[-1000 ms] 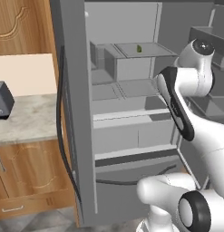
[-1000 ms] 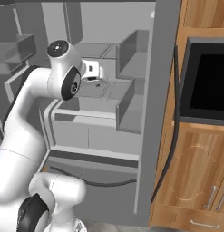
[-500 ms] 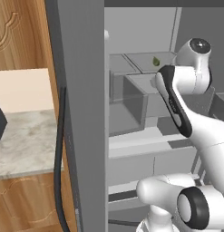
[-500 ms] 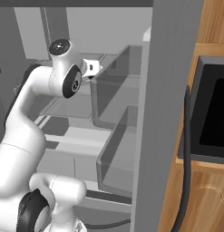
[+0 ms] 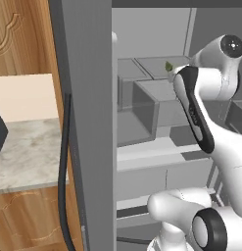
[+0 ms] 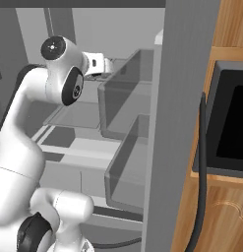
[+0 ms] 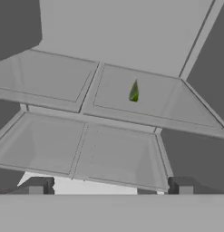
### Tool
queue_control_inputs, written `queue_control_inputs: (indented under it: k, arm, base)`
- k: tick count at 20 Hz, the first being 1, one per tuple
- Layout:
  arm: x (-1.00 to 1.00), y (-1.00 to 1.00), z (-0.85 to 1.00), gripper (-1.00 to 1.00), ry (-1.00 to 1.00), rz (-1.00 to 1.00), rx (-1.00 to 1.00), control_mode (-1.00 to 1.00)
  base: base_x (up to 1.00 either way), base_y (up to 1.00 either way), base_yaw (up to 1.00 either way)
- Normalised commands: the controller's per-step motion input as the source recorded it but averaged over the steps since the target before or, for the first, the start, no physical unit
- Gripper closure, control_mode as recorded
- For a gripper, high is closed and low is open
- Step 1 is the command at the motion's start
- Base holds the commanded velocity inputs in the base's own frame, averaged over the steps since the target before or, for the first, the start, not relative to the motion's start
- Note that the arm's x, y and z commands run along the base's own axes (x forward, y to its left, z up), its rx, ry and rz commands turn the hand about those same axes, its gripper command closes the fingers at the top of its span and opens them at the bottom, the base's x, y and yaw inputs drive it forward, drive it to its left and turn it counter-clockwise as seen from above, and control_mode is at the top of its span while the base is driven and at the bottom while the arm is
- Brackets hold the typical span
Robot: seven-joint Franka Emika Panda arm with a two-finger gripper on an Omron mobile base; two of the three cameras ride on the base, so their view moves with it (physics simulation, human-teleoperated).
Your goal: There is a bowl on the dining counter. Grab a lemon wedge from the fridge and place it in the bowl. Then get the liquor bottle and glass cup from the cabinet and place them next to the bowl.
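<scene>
The fridge [image 5: 85, 122] stands open, and my arm reaches in toward its upper shelves. A small yellow-green lemon wedge [image 7: 134, 92] lies on the far right glass shelf panel. In the left base view the lemon wedge [image 5: 168, 66] peeks out just above my forearm. My gripper [image 7: 109, 186] is open with nothing between its fingertips [image 7: 37, 186]. It hovers short of the wedge, which sits ahead and slightly right of its centre line. My white hand [image 6: 97, 63] is level with the top shelf, beside the door bins.
Two clear door bins [image 6: 127, 101] [image 6: 129, 167] jut from the fridge door [image 6: 184, 118] right beside my hand. A black oven [image 6: 233, 123] sits in wood panelling on the right. A marbled counter [image 5: 24, 152] and a carved wood cabinet door [image 5: 17, 34] lie left of the fridge.
Both base views have shifted and the fridge interior looms much larger, so the base has driven closer. The arm reaches further in at the top shelf. The gripper stays open.
</scene>
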Motion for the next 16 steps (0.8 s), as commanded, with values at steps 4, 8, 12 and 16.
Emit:
queue_control_inputs:
  k: [4,8,12,16]
  arm:
    - [0.41,0.00,0.13,-1.00,-0.05,-0.08,0.00,-1.00]
    - [0.66,-0.02,0.00,-1.00,0.03,-0.14,0.00,-1.00]
    - [0.78,-0.08,0.00,-1.00,0.03,-0.09,0.00,-1.00]
    - [0.76,-0.10,-0.02,-1.00,0.03,-0.01,0.04,-1.00]
  base:
    - [0.00,0.00,0.00]
    - [0.00,0.00,0.00]
    - [0.00,0.00,0.00]
    - [0.00,0.00,0.00]
